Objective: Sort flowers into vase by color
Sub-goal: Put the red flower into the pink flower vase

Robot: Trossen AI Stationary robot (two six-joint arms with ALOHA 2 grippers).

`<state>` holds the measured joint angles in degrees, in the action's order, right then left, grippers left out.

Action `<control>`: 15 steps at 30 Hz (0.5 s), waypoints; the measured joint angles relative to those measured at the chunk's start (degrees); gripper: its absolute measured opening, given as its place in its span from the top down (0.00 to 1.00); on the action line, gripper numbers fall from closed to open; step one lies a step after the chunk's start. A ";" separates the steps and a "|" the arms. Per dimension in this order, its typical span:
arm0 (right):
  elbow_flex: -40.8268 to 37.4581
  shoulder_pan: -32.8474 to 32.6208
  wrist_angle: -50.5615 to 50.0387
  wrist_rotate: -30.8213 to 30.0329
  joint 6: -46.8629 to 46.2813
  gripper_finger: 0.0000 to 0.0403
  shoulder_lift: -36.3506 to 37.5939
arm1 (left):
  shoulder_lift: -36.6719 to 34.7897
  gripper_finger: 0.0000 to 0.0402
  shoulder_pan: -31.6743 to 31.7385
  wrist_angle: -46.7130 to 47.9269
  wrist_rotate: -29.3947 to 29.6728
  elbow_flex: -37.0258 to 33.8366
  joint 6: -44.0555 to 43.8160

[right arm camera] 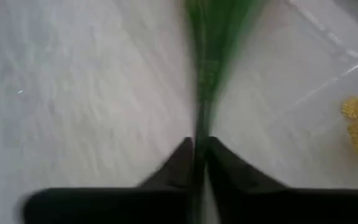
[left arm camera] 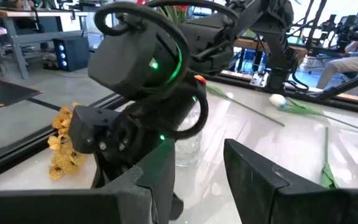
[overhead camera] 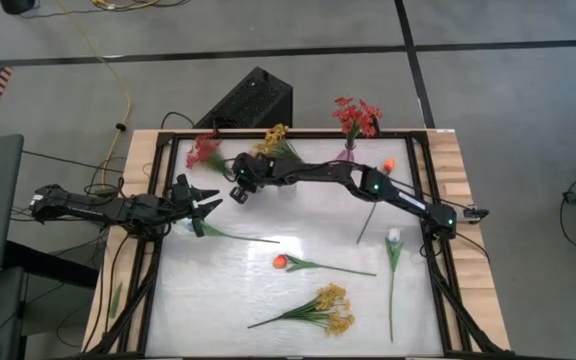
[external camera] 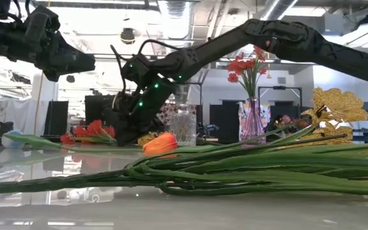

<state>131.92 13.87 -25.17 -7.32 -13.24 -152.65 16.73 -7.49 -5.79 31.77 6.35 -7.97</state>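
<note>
- Right pincer [right arm camera: 197, 146] at the tabletop's [overhead camera: 218, 300] far side beside the clear vase [external camera: 184, 124], pinched shut on a green stem [right arm camera: 213, 37] of the red spray [overhead camera: 276, 135].
- Left pincer [overhead camera: 206, 205] half open, empty, hovering near the left edge.
- Risk: thin stem slipping or twisting in the pinch, missing the vase mouth.
- Risk: arm nudging the vase over.
- Other flowers lying loose: orange tulip [overhead camera: 281, 262], white tulip [overhead camera: 393, 237], two yellow sprays [overhead camera: 330, 308].

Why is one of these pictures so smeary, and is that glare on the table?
In the right wrist view, the green stem pinched between the right gripper fingers is smeared by motion blur, as is the table. In the low view, bright background light washes out the room and reflects off the tabletop. The high view looks sharp.
</note>
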 joint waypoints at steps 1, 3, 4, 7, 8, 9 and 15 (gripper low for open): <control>0.00 0.22 -0.49 1.34 -0.13 0.93 0.33 | -0.02 0.69 0.00 0.06 0.01 0.00 0.00; -0.11 0.35 -2.52 2.91 -2.15 0.93 1.30 | -0.02 0.69 0.00 0.28 0.00 0.00 0.00; -0.15 0.34 -3.19 3.08 -3.02 0.93 1.79 | 0.00 0.69 0.00 0.30 0.00 0.00 0.02; -0.22 0.60 -5.82 4.51 -3.08 0.93 4.83 | -0.02 0.69 0.00 0.27 0.04 0.00 0.19; -0.22 0.64 -6.39 4.51 -2.82 0.93 6.32 | -0.02 0.69 0.00 0.28 0.02 0.00 0.22; -0.22 0.70 -7.35 4.44 -2.06 0.93 8.26 | -0.02 0.69 0.00 0.30 0.01 0.01 0.22; -0.09 0.35 -10.94 1.08 2.61 0.93 18.97 | -0.02 0.69 0.00 0.30 -0.48 0.02 0.24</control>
<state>131.82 14.22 -36.11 -6.24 -10.64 -133.69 16.71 -7.49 -5.50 31.29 6.37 -7.73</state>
